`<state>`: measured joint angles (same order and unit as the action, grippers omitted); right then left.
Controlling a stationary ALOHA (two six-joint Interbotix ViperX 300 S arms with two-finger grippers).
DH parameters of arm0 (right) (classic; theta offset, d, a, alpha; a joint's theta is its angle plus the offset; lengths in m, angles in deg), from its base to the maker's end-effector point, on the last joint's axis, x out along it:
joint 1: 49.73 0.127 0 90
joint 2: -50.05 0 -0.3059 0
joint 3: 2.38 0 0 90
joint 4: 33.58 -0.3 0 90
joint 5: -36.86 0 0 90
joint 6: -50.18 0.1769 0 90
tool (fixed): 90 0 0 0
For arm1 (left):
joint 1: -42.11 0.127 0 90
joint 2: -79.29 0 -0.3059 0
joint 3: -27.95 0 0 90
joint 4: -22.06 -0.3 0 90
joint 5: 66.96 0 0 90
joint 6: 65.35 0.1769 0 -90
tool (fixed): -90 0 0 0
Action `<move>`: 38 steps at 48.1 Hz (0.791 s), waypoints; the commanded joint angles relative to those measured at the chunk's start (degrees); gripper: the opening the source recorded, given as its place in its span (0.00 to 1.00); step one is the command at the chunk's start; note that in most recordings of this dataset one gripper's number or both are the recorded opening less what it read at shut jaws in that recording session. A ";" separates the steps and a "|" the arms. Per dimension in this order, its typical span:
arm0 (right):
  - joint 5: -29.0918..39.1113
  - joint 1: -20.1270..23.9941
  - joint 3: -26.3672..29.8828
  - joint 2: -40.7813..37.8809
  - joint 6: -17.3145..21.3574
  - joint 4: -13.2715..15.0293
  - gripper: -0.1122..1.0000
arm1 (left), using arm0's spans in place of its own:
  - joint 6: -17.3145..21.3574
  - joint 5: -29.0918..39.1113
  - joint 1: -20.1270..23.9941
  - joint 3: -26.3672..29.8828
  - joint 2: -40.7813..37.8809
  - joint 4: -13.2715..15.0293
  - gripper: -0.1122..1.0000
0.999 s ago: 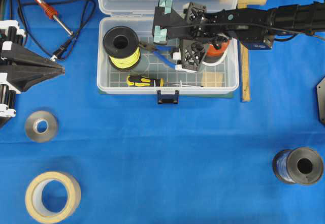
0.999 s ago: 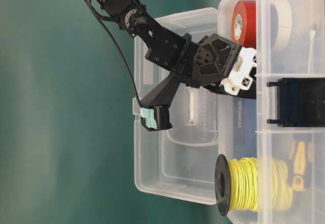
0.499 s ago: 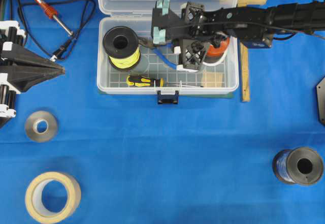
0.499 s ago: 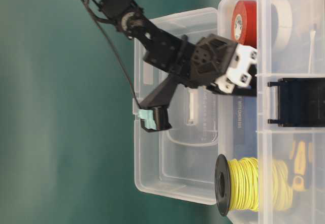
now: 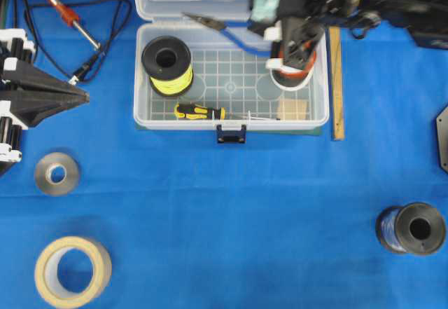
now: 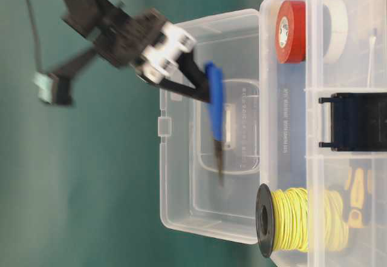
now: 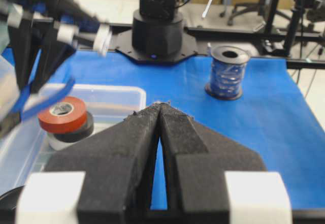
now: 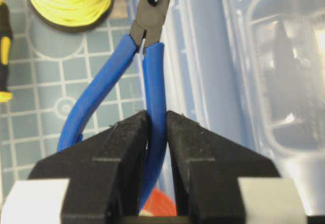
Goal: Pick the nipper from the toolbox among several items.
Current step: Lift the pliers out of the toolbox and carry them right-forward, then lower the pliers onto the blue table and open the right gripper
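Note:
The nipper (image 5: 234, 34) has dark pointed jaws and curved blue handles. It hangs in the air over the back edge of the clear toolbox (image 5: 231, 122), jaws pointing left. My right gripper (image 5: 271, 27) is shut on one blue handle. In the right wrist view the pads (image 8: 133, 132) press that handle of the nipper (image 8: 153, 76) above the toolbox's grid floor (image 8: 45, 87). In the table-level view the nipper (image 6: 214, 106) is clear of the toolbox (image 6: 284, 170), held by my right gripper (image 6: 195, 80). My left gripper (image 5: 78, 97) rests shut and empty at the far left, as the left wrist view (image 7: 159, 105) also shows.
In the toolbox lie a yellow wire spool (image 5: 167, 64), a black-and-yellow screwdriver (image 5: 199, 111) and red tape rolls (image 5: 294, 69). A soldering iron (image 5: 63, 11) lies back left. A wooden mallet (image 5: 337, 78), a metal ring (image 5: 57, 174), masking tape (image 5: 73, 270) and a blue spool (image 5: 411, 228) lie around.
My right gripper has risen and drawn back to the right with the nipper, lifting it off the toolbox floor. The left arm has not moved.

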<state>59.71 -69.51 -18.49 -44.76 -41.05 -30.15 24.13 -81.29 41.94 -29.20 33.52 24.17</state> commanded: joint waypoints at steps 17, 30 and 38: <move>-6.42 15.38 -9.23 12.66 7.47 -0.62 0.22 | -0.09 -0.26 -0.09 0.53 -0.18 0.09 0.10; -10.20 26.02 -10.02 5.36 13.97 -0.62 0.22 | -0.09 -0.26 0.00 0.44 -0.18 0.00 0.10; -13.27 28.21 -9.32 -3.08 16.96 -0.62 0.22 | -0.09 -0.26 -0.09 0.35 -0.18 0.09 0.10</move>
<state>48.37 -42.26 -29.30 -45.38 -24.88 -30.59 24.13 -81.29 41.94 -29.38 33.52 24.17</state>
